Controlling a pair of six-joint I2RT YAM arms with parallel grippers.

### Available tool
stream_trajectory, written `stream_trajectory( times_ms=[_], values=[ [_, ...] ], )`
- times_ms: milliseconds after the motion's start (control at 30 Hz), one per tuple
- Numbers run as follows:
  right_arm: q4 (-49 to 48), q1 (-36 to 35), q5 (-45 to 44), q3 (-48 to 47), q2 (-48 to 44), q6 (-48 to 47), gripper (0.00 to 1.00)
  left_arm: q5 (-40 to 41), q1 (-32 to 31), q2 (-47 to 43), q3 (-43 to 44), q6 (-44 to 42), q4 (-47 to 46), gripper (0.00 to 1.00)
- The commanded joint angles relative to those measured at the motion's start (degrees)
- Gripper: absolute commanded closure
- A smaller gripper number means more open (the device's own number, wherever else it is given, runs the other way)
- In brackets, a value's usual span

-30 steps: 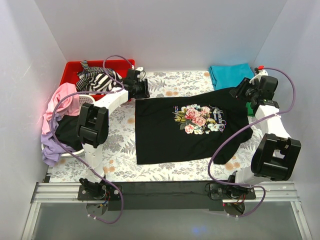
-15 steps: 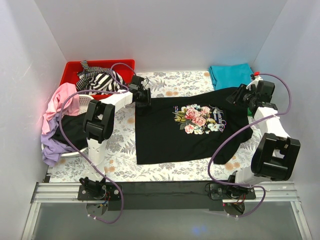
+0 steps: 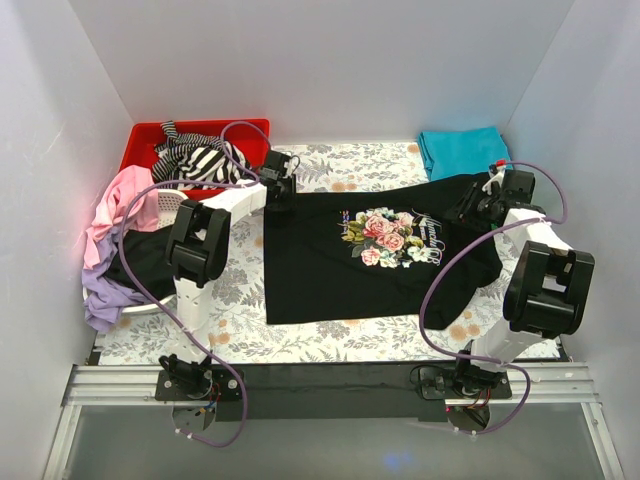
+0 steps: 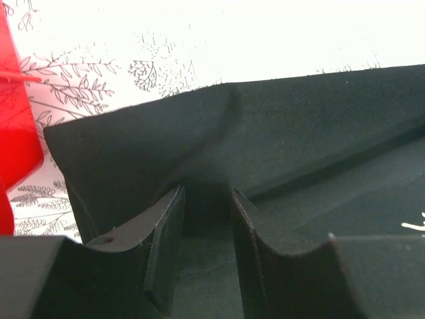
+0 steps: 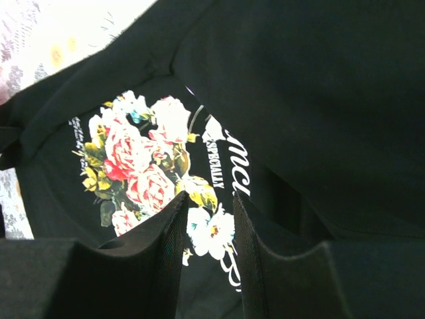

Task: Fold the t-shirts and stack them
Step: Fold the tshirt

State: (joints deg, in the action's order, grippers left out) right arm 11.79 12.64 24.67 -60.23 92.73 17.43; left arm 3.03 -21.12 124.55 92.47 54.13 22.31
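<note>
The black t-shirt [image 3: 330, 270] with the pink-rose print [image 3: 385, 235] lies spread on the floral table. My left gripper [image 3: 276, 192] is down on its far left corner, jaws part open over the black cloth [image 4: 199, 133]. My right gripper [image 3: 470, 205] hangs above the shirt's far right shoulder, jaws a little wider, with print and lettering [image 5: 212, 232] showing between the fingers. A folded teal tee [image 3: 460, 150] lies at the far right. The striped tee [image 3: 200, 158], pink tee [image 3: 120, 200] and lilac tee [image 3: 100, 295] are heaped at the left.
The red plastic bin [image 3: 145, 140] stands at the far left with the striped tee in it. The white slotted basket [image 3: 172, 200] sits under the pink and lilac heap. White walls close three sides. Purple cables loop from both arms over the table.
Both grippers have come down, but only the left one onto the black shirt's far corner; the right one moved left and nearer. The whole shirt has shifted slightly left.
</note>
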Motion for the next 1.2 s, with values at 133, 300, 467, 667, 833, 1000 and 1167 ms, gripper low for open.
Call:
stream_trajectory(
  times_ms=[133, 300, 467, 667, 833, 1000, 1167],
  values=[
    [0.6, -1.6, -3.7, -1.1, 1.8, -0.4, 0.60, -7.4, 0.6, -8.1, 0.0, 1.5, -0.5, 0.67],
    [0.7, -2.4, -8.5, -1.0, 2.2, 1.2, 0.58, -21.8, 0.6, -11.1, 1.6, 3.3, -1.8, 0.66],
    [-0.4, -2.8, -14.5, -0.9, 2.5, 1.7, 0.52, -40.8, -0.5, -7.8, 2.5, 9.3, -7.3, 0.66],
    [-6.1, -3.5, -17.6, 0.4, 3.9, 2.3, 0.44, -42.1, -6.8, -3.4, 6.0, 10.5, -7.4, 0.65],
    [-11.3, -3.7, -17.7, 0.3, 6.4, 3.2, 0.44, -41.4, -8.4, -2.4, 5.9, 10.7, -7.4, 0.65],
    [-11.3, -4.1, -18.0, -2.3, 8.2, 3.7, 0.74, -39.9, -8.5, -2.6, 4.9, 9.7, -7.0, 0.65],
    [-12.9, -4.2, -16.7, -3.8, 8.1, 3.5, 0.99, -39.9, -8.5, -1.9, 4.7, 9.8, -6.6, 0.65]
  ],
)
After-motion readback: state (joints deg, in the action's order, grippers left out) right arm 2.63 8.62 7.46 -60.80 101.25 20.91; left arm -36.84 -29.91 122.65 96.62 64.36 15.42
